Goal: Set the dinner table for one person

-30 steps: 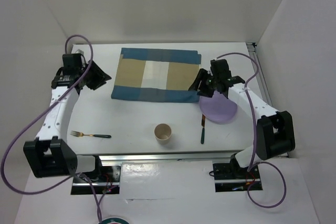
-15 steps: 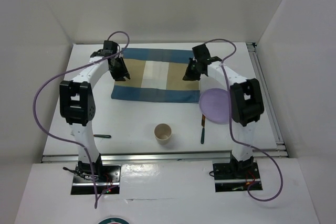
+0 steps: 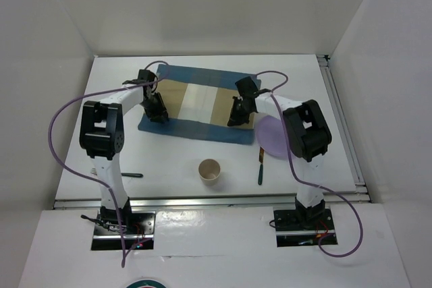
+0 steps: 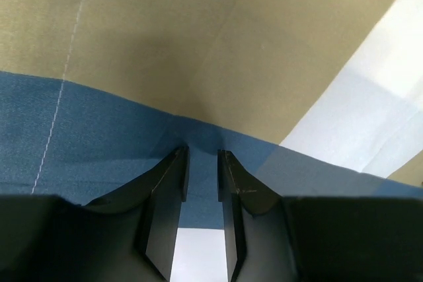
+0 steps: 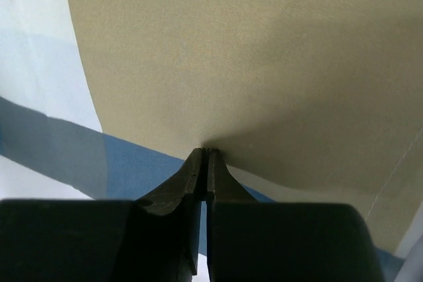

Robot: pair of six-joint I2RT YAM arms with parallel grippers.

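White walls box in a white worktop (image 3: pixel 169 158) that fills most of the overhead view and sits flat under everything. It looks rigid and smooth, probably a bit slick, so cloth should slide on it easily. Nobody grabs the worktop itself, stuff just gets laid on it.

Using the checked placemat (image 3: pixel 199 104) as the landmark: on its near side, well apart from it, stands a paper cup (image 3: pixel 210 170). A fork (image 3: pixel 133 175) lies off to the near left, half hidden by the left arm, and a knife (image 3: pixel 260 170) to the near right. A purple plate (image 3: pixel 273 141) sits just beside the mat's right end, partly under the right arm.

Both arms reach to the mat's near edge. The left gripper (image 4: pixel 202 153) has its fingers part open over the blue hem with no cloth pinched between them. The right gripper (image 5: pixel 203 153) has its fingers pressed tight together on a pinch of tan cloth.

My take is that the mat is light, soft and floppy, so it'll sag or bunch if held at one spot. Two pinches spread along the same edge seem the sane way to go.

Past the mat's far edge, the worktop runs to the back wall.
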